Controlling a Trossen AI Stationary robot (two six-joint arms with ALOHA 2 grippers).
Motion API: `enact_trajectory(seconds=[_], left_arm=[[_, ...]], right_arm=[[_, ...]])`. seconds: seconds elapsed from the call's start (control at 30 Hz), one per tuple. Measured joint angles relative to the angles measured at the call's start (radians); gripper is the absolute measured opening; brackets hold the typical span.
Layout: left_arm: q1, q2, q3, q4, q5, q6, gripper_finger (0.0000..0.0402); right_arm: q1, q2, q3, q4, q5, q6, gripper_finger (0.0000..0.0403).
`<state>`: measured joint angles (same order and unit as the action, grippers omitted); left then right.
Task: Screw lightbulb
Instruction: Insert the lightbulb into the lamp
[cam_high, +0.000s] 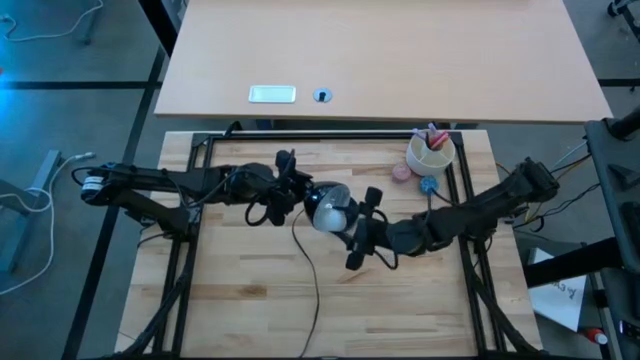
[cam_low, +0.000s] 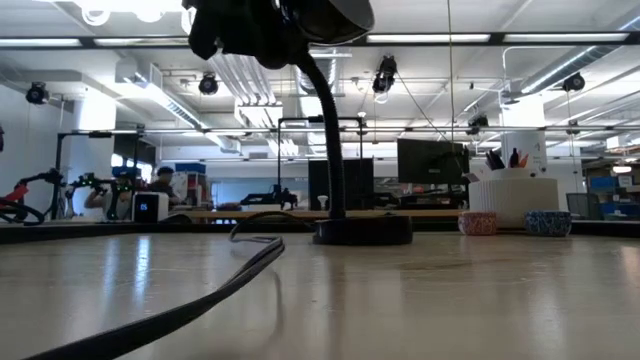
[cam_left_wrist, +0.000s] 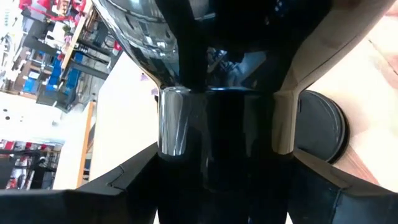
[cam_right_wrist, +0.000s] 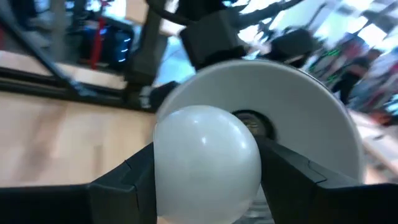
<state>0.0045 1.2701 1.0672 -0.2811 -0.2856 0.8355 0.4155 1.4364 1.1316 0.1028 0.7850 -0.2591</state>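
Observation:
A black desk lamp stands mid-table on its round base (cam_low: 362, 231). Its curved stem (cam_low: 330, 130) rises to the shade (cam_high: 330, 207), which is held up in the air. My left gripper (cam_high: 293, 190) comes from the table's left and is shut on the lamp's head behind the shade. My right gripper (cam_high: 354, 228) comes from the right, shut on the white lightbulb (cam_right_wrist: 205, 163). The bulb sits right in front of the shade's pale inside (cam_right_wrist: 311, 106), where the socket (cam_right_wrist: 252, 124) shows beside it. My left gripper pinches the lamp's socket housing (cam_left_wrist: 177, 124), the black and chrome cylinder just behind the shade, between its two fingers (cam_left_wrist: 118, 183). The fingers come nearly level from the table's left. The head is held high above the table, with the base still standing on it. My right gripper pinches the bulb's round globe (cam_right_wrist: 165, 168) between its two fingers (cam_right_wrist: 124, 180), one on each side. The fingers come about level from the table's right, toward the shade's open side. The bulb is clear of the table; its neck is hidden behind the globe.
The lamp's black cord (cam_low: 200, 290) trails across the near part of the table. At the back right are a white cup of pens (cam_high: 431, 152), a short pink container (cam_high: 402, 172) and a short blue container (cam_high: 428, 185). A second tabletop (cam_high: 450, 60) lies beyond.

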Motion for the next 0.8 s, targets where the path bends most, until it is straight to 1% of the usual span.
enact_trajectory(seconds=[0.1, 0.2, 0.3, 0.53, 0.8], left_arm=[[0.000, 0.000, 0.000, -0.003, 0.003, -0.011, 0.0255], [0.000, 0.000, 0.000, -0.008, 0.002, -0.029, 0.0255], [0.000, 0.001, 0.000, -0.008, 0.004, -0.030, 0.0255], [0.000, 0.002, 0.000, -0.010, 0.005, -0.024, 0.0255], [0.000, 0.003, -0.001, -0.004, 0.006, -0.010, 0.0255]], right_arm=[[-0.017, 0.000, -0.086, 0.186, 0.026, -0.109, 0.0208], [-0.042, 0.000, -0.154, 0.350, 0.024, -0.200, 0.0207], [-0.070, 0.002, -0.199, 0.470, -0.029, -0.257, 0.0207], [-0.122, 0.003, -0.207, 0.484, -0.157, -0.320, 0.0207], [-0.163, 0.004, -0.205, 0.447, -0.226, -0.405, 0.0207]])
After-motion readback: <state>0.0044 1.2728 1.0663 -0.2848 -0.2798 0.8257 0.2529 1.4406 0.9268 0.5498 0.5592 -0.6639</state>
